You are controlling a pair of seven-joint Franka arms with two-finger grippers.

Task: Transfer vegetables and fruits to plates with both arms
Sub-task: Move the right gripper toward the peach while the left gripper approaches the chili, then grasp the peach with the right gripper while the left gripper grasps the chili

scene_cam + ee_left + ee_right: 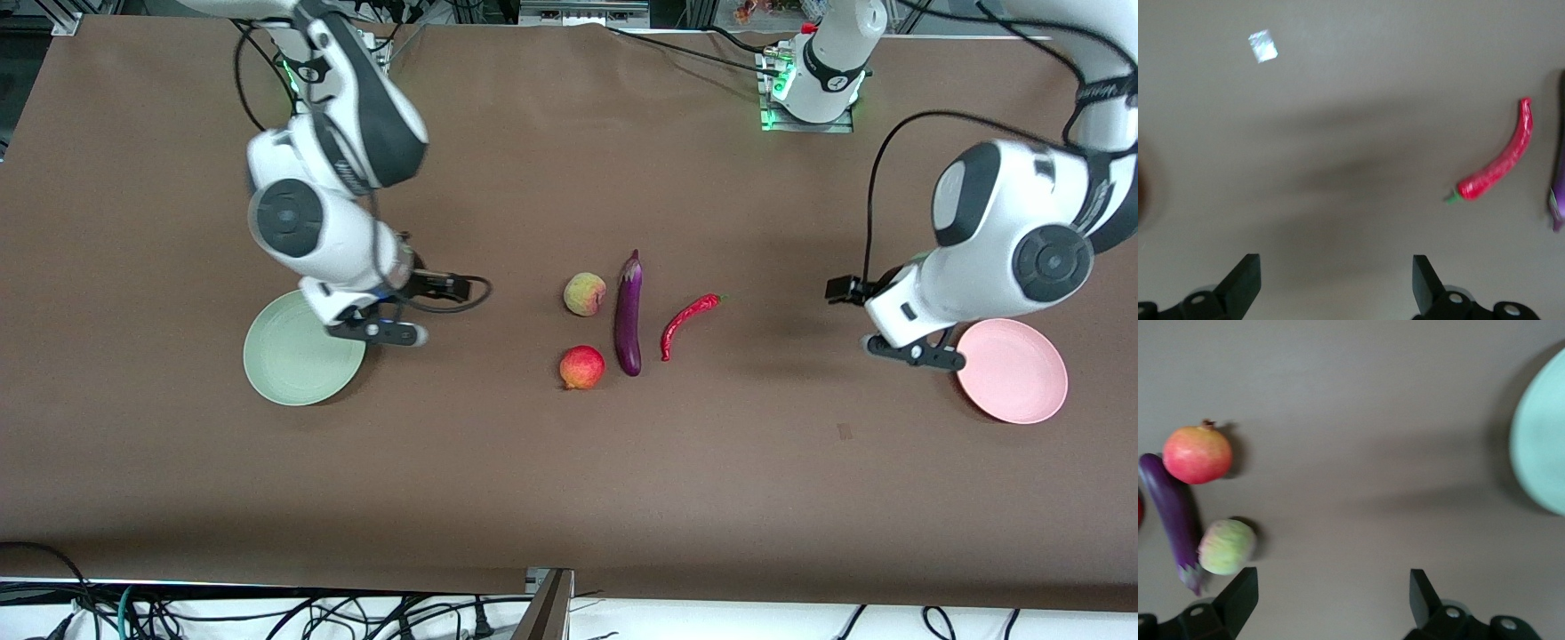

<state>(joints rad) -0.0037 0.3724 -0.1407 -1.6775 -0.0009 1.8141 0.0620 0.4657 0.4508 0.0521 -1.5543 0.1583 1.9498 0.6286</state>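
Observation:
The purple eggplant (629, 316) lies mid-table, with the peach (584, 294) and the red fruit (581, 367) beside it toward the right arm's end and the red chili (686, 324) toward the left arm's end. My right gripper (378, 331) is open and empty over the table between the green plate (298, 364) and the peach. Its wrist view shows its gripper (1331, 600), the red fruit (1197, 453), the eggplant (1175, 520), the peach (1226, 547) and the green plate (1541, 447). My left gripper (916, 353) is open and empty over the table beside the pink plate (1013, 373). Its wrist view shows its gripper (1337, 283), the chili (1498, 163) and the eggplant (1558, 193).
Both plates are bare. A small pale mark (844, 432) lies on the brown table cover nearer the front camera than the left gripper; it shows as a shiny patch (1263, 46) in the left wrist view. Cables hang along the table's front edge (356, 613).

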